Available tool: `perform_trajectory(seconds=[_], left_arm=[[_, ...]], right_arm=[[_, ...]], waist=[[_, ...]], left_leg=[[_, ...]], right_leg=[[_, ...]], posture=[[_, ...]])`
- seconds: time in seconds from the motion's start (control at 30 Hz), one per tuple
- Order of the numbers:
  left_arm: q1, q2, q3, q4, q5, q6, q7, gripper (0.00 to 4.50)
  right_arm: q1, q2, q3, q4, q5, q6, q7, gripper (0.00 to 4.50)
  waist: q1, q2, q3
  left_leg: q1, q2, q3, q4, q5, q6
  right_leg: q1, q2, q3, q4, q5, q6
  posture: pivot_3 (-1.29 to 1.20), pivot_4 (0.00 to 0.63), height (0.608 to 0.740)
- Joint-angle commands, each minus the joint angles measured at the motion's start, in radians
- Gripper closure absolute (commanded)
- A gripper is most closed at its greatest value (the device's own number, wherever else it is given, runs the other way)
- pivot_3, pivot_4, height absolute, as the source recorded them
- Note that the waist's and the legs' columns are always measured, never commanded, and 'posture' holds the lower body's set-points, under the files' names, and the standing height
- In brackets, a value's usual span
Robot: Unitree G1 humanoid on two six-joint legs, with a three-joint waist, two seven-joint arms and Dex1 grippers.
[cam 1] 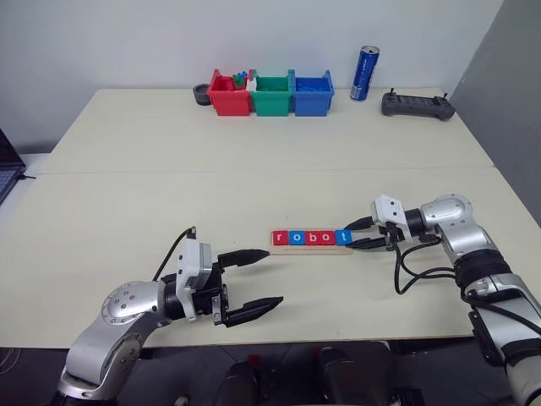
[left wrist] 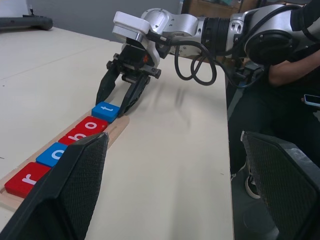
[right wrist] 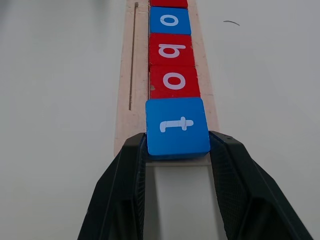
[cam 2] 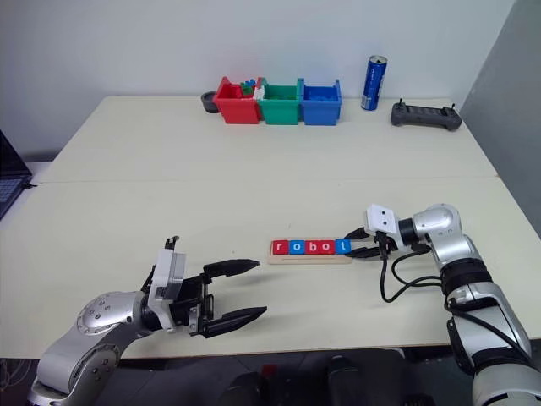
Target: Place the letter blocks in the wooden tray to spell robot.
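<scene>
The wooden tray (cam 1: 311,249) lies near the table's front, right of centre. Five letter blocks sit in it in a row reading r (cam 1: 281,238), o (cam 1: 296,238), b (cam 1: 311,238), o (cam 1: 326,238), t (cam 1: 341,237). My right gripper (cam 1: 355,235) reaches in from the right. It is shut on the blue t block (right wrist: 177,125), one finger pressed to each side at the tray's right end. Left of the tray and nearer the front edge, my left gripper (cam 1: 272,277) hovers wide open and empty, pointing toward the tray.
Red (cam 1: 228,97), green (cam 1: 272,96) and blue (cam 1: 311,95) plastic bins stand at the far edge, with a blue can (cam 1: 364,74) and a dark controller (cam 1: 417,106) to their right. A laptop corner (cam 1: 7,173) shows at the far left.
</scene>
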Motion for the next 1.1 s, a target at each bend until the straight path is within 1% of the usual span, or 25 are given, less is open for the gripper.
perform_trajectory(seconds=[0.03, 0.5, 0.57, 0.8, 0.9, 1.1], left_arm=[[0.01, 0.009, 0.019, -0.049, -0.016, -0.001, 0.007, 0.0], [0.018, 0.011, 0.024, -0.052, -0.017, 0.0, 0.009, 0.0], [0.014, 0.011, 0.023, -0.047, -0.016, 0.0, 0.008, 0.0], [0.011, 0.01, 0.022, -0.042, -0.015, 0.0, 0.007, 0.0], [0.011, 0.01, 0.021, -0.041, -0.015, 0.0, 0.006, 0.0], [0.0, 0.006, 0.012, -0.034, -0.013, 0.002, 0.006, 0.0]], right_arm=[[-0.03, 0.004, 0.0, 0.019, -0.01, -0.032, 0.011, 3.03], [-0.034, 0.002, 0.002, 0.041, -0.023, -0.053, 0.027, 3.03], [-0.034, 0.002, 0.0, 0.038, -0.019, -0.041, 0.03, 2.28], [-0.04, -0.01, -0.019, 0.007, 0.006, 0.002, 0.04, 0.01], [-0.035, -0.024, -0.036, -0.032, 0.03, 0.053, 0.049, 0.01], [-0.002, -0.071, -0.074, -0.172, 0.088, 0.177, 0.049, 0.01]], waist=[[0.0, 0.0, 0.0], [0.0, 0.0, 0.0], [0.0, 0.0, 0.0], [0.0, 0.0, 0.0], [0.0, 0.0, 0.0], [0.001, 0.0, 0.0]], left_leg=[[0.0, 0.0, 0.0, 0.0, 0.0, 0.0], [0.0, 0.0, 0.0, 0.0, 0.0, 0.0], [0.0, 0.0, 0.0, 0.0, 0.0, 0.0], [0.0, 0.0, 0.0, 0.0, 0.0, 0.0], [0.0, 0.0, 0.0, 0.0, 0.0, 0.0], [0.0, 0.0, 0.0, 0.0, 0.0, 0.0]], right_leg=[[0.0, 0.0, 0.0, 0.0, 0.0, 0.0], [0.0, 0.0, 0.0, 0.0, 0.0, 0.0], [0.0, 0.0, 0.0, 0.0, 0.0, 0.0], [0.0, 0.0, 0.0, 0.0, 0.0, 0.0], [0.0, 0.0, 0.0, 0.0, 0.0, 0.0], [0.0, 0.0, 0.0, 0.0, 0.0, 0.0]], posture=[[0.0, 0.15, 0.74], [0.0, 0.15, 0.74], [0.0, 0.15, 0.74], [0.0, 0.15, 0.74], [0.0, 0.15, 0.74], [0.0, 0.15, 0.74]])
